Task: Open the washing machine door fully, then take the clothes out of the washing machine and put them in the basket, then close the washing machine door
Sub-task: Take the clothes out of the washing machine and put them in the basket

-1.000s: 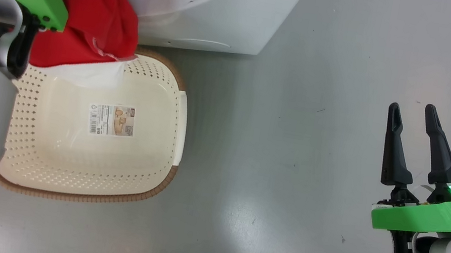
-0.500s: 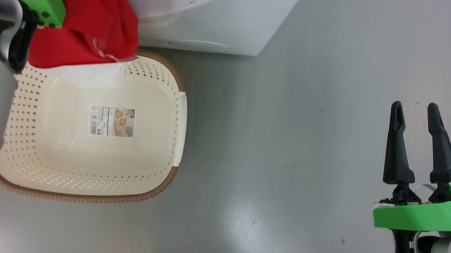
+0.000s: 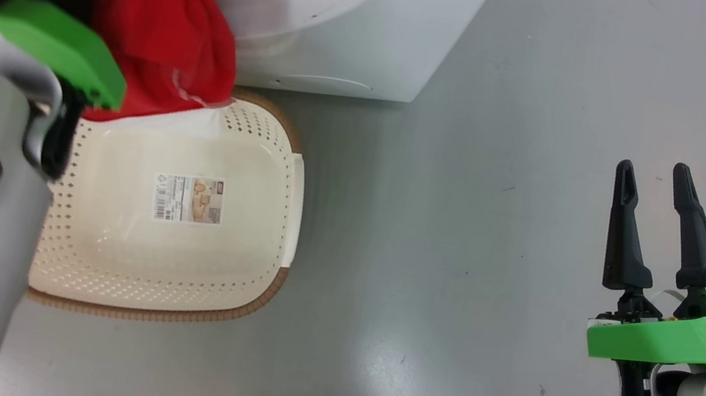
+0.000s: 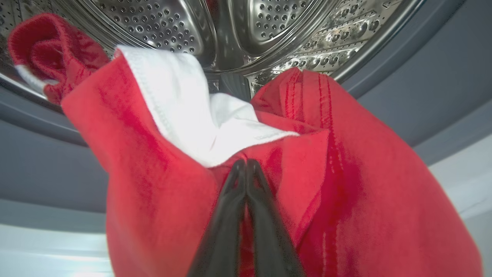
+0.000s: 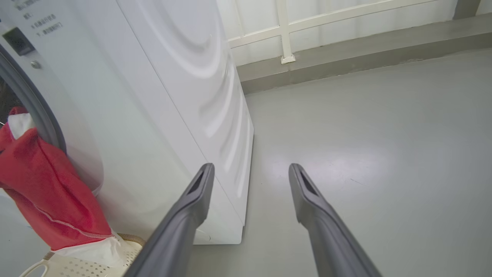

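The clothes, red fabric with white trim, hang out of the washing machine and down onto the back rim of the cream basket. In the left wrist view my left gripper is shut on a fold of the red clothes, in front of the steel drum and grey gasket. My right gripper stands open over bare floor, far right of the basket, with nothing between its fingers. The washing machine door is out of view.
The basket stands on the grey floor right below the machine's opening, a sticker on its base. In the right wrist view the machine's white side is on the left and a low wall with white rails lies beyond.
My left gripper has shut on the red clothes and drawn back from the machine, pulling the cloth further out. The head camera has shifted slightly. The right arm has hardly moved.
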### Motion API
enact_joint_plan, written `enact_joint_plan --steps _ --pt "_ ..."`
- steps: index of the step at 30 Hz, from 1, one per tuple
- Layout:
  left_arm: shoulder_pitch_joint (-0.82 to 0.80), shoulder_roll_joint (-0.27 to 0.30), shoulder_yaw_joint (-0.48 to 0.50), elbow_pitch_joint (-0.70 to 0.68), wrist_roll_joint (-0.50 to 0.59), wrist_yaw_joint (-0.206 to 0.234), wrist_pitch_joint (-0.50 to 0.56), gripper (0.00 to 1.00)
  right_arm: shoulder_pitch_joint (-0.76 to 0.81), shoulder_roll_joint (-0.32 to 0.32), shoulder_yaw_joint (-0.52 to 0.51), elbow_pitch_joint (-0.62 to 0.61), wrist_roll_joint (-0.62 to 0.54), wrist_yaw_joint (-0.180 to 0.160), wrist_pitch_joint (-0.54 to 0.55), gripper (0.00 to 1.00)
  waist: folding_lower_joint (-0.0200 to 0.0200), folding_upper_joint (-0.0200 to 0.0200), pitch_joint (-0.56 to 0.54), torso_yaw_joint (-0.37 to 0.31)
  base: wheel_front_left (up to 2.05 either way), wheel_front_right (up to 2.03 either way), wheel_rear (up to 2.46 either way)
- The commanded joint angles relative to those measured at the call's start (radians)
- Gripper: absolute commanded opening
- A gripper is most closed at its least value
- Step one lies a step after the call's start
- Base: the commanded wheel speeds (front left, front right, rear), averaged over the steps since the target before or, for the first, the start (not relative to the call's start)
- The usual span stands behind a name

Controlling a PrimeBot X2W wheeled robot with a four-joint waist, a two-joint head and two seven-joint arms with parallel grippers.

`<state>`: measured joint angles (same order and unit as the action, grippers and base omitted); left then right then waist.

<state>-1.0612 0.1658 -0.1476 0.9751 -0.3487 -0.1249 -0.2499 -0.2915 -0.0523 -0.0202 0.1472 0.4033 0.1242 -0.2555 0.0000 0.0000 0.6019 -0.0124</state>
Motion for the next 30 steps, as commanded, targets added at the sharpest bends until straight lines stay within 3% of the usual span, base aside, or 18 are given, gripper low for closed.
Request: enact_joint_plan --steps 1,15,30 --pt "0.048 0.039 0.012 -0.047 -0.014 -0.006 -0.011 0.0 0.022 0.002 0.018 -0.027 -0.001 0.007 -0.006 1.0 0.0 0.0 -0.005 0.005 0.0 0.0 0.0" --pt "0.349 -0.004 -0.019 -0.222 -0.043 -0.006 -0.012 0.0 0.027 0.002 0.019 -0.025 -0.001 0.007 -0.006 1.0 0.0 0.0 -0.014 0.015 0.0 0.0 0.0" --pt "0.46 -0.041 -0.039 -0.091 -0.078 0.002 -0.003 0.0 0.025 0.002 0.031 -0.022 -0.003 0.007 -0.006 1.0 0.0 0.0 -0.001 -0.001 0.0 0.0 0.0"
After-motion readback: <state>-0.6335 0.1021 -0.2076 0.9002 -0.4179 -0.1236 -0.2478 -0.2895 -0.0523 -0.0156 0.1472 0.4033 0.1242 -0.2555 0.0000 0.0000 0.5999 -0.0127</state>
